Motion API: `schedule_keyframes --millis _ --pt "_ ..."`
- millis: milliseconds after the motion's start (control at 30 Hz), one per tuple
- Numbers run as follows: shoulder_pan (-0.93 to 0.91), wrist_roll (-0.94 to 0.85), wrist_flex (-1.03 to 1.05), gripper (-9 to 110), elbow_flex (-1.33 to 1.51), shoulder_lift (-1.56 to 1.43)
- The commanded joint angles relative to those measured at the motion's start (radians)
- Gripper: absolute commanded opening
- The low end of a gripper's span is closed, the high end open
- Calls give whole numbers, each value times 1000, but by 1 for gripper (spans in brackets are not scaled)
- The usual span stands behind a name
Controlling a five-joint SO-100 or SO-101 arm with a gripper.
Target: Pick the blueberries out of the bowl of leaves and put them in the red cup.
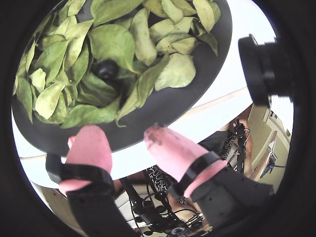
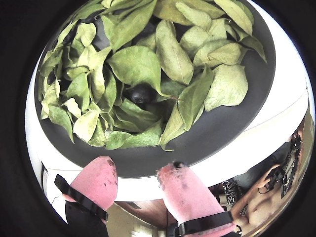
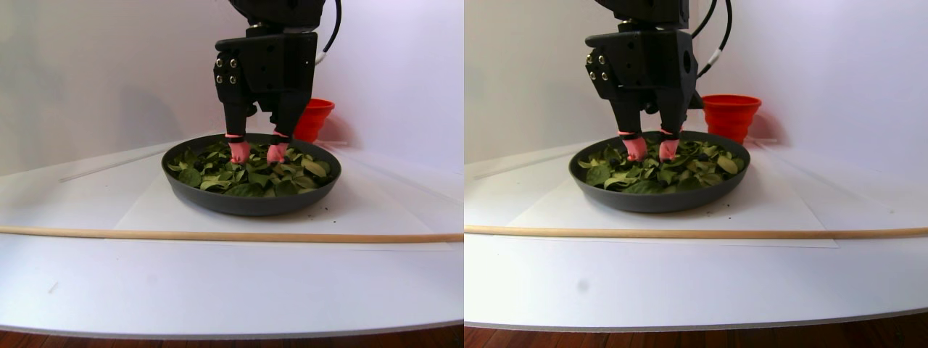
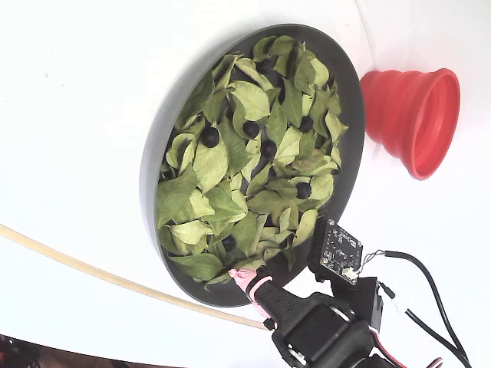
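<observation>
My claw [image 2: 140, 180] hangs mostly shut and empty, its two pink rubbery fingertips [image 1: 91, 143] poised over the near rim of the bowl [image 4: 153, 184], which I take as my landmark. The bowl is wide, shallow, dark grey and matte, heaped with the leaves [image 2: 138, 64]: oval, thin, light to mid green, some yellowing, curled and overlapping loosely. The blueberries [image 4: 209, 136] lie scattered among them, small, round, glossy blue-black; the nearest one [image 1: 105, 69] sits in a hollow between leaves toward the bowl's middle, half roofed by a leaf edge in both wrist views. The red cup [image 4: 414, 119], ribbed in stepped rings with a flared rim, stands just beyond the bowl's far edge on the white bench [image 3: 217, 283], close beside it but apart. The risks, as I judge them: my pads are broad against so small a berry, so I may pinch a leaf along with it and carry that to the cup; the smooth round berry could squirt sideways and sink under the springy leaves; squeezing hard might burst it; and coming down so close to the rim, a finger could catch the bowl's wall and nudge the bowl toward the cup.
</observation>
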State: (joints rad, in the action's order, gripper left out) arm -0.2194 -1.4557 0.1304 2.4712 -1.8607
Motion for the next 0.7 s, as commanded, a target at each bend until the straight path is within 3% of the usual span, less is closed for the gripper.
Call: schedule_keyframes --millis 0,667 --pt "-14 -3 -40 15 -55 11" --pt "-17 11 -169 15 -118 190"
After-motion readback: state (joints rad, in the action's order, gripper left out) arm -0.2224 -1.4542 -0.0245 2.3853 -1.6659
